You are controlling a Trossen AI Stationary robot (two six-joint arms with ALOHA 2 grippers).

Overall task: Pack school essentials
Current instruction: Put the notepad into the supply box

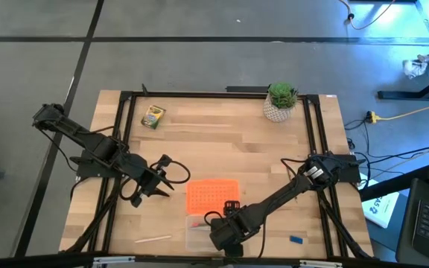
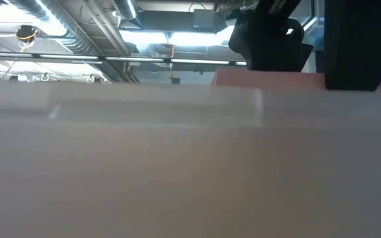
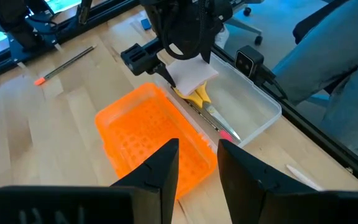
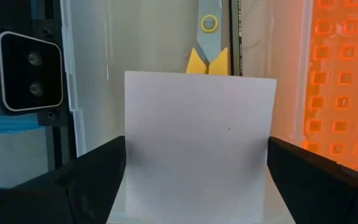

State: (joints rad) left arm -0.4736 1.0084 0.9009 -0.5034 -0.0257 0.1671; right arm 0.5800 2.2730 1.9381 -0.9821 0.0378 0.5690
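Note:
A clear case [image 3: 253,106] lies near the table's front edge, with its orange lid [image 3: 145,140] on the table beside it. Inside the case lie yellow-handled scissors [image 3: 202,99] and a thin pen [image 3: 224,132]. My right gripper [image 1: 226,237] reaches down over the case, shut on a pale square pad [image 4: 197,137]. My left gripper [image 3: 197,168] hovers to the left of the orange lid, its fingers a little apart with nothing between them. A green-and-yellow crayon box [image 1: 153,116] lies at the far left, a pencil [image 1: 153,240] at the near left, and a tiny blue piece [image 1: 296,240] at the near right. My right gripper pinches the pad between its two fingers by two opposite side edges [image 4: 129,158], one finger on each. The fingers come from above, slanting steeply down. The pad lies flat-side up over the scissors' handles [image 4: 207,62] inside the case; whether it rests on them I cannot tell.
A potted green plant [image 1: 280,100] stands at the far right corner. A black frame [image 1: 125,119] runs round the tabletop. The low view is almost wholly blocked by the case's wall [image 2: 177,165]. Bare wood lies in the middle of the table [image 1: 222,141].

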